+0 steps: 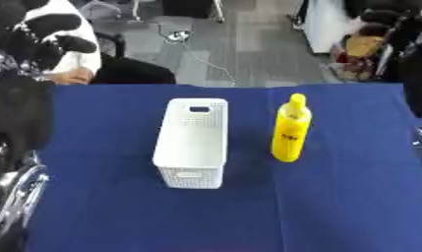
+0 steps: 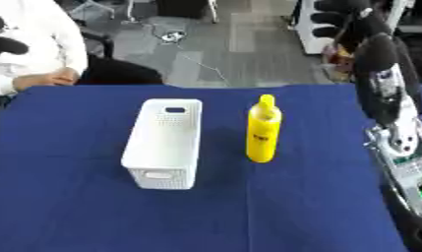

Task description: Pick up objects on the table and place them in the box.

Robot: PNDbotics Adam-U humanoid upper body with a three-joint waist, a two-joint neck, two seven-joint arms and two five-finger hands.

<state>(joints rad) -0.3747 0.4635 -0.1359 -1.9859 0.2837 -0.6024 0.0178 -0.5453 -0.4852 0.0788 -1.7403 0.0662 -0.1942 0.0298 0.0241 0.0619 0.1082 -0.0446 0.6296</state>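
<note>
Fingers on both sides look relaxed and empty: the left hand [image 1: 50, 23] is raised well beyond the box's far-left corner, the right hand [image 2: 334, 19] well beyond its far-right (neither is near the work). Blue table [image 1: 334, 206] carries the white box [image 1: 190, 173], open-topped, long side running away from the robot. One yellow bottle [image 1: 290, 130] stands upright just right of the box, apart from it. Nothing seems grasped yet, so the pick is the step in hand. Next, probably the right hand must come down, close round the bottle, then lift it over the box's rim.
</note>
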